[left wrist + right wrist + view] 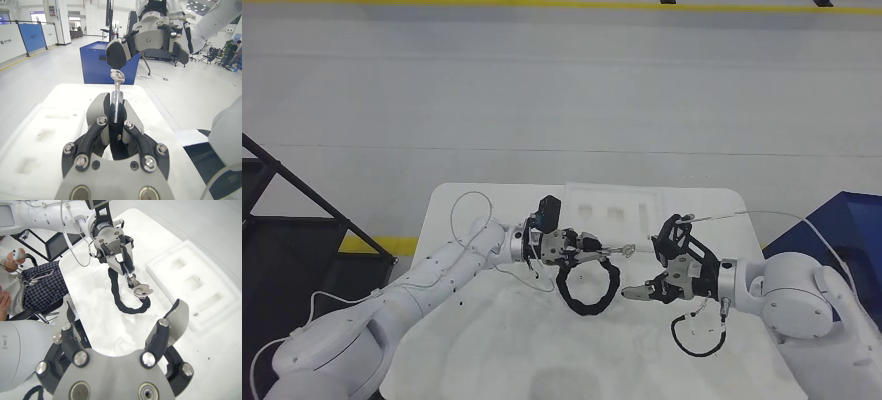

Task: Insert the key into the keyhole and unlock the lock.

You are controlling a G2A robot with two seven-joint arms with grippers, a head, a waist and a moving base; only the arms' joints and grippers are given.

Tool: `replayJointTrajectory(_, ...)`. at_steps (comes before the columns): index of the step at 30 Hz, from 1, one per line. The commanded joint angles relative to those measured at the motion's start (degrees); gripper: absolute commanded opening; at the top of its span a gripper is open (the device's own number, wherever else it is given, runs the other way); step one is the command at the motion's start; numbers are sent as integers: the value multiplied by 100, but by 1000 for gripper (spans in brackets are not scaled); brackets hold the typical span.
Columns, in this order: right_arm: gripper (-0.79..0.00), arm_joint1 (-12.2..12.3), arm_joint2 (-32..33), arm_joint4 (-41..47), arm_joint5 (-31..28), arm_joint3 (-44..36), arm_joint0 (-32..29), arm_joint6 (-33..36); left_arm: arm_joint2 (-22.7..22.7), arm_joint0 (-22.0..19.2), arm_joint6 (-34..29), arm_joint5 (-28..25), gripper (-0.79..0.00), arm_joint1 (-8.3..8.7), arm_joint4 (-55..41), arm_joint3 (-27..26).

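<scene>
My left gripper (587, 246) (115, 98) is shut on the chrome cylinder of a cable lock (116, 103) (129, 275), held above the white table (492, 345). The lock's black cable (588, 292) (130, 308) hangs below it in a loop. A silver key (624, 250) (118, 75) (141, 291) sticks out of the cylinder's end, its blade in the keyhole. My right gripper (647, 268) (121, 313) faces it, open. One of its fingers (115, 56) is just behind the key's head and the other stands well off to the side.
A white foam tray (614, 205) (208, 291) with several rectangular pockets lies at the table's far edge. A blue cabinet (842, 232) (98, 62) stands past the table on the right arm's side. A black frame (287, 235) stands on the left arm's side.
</scene>
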Motion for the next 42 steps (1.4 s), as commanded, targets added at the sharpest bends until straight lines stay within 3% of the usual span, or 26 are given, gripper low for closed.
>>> replayJointTrajectory(1, 0, 0, -1, 0, 2, 0, 2, 3, 40, -53, -1, -1, -785, 41, -100, -60)
replayJointTrajectory(6, 0, -3, 1, -57, 20, -24, -3, -72, 85, -64, -29, -1, -785, 110, -174, -181)
replayJointTrajectory(13, 0, -17, -349, -1466, -182, -350, -2, -486, 143, -91, -198, -1, -785, 103, -377, -179)
replayJointTrajectory(22, 0, -45, -701, -2607, 0, -636, -129, -871, 101, -63, -268, -1, -785, 81, -476, -193)
replayJointTrajectory(34, 0, -114, -1143, -2707, 102, -567, 101, -778, -20, -21, -275, -1, -785, 65, -351, -209)
replayJointTrajectory(42, 0, -76, -832, -2846, -137, -518, 109, -1035, -114, 36, -296, -1, -785, 77, -176, -224)
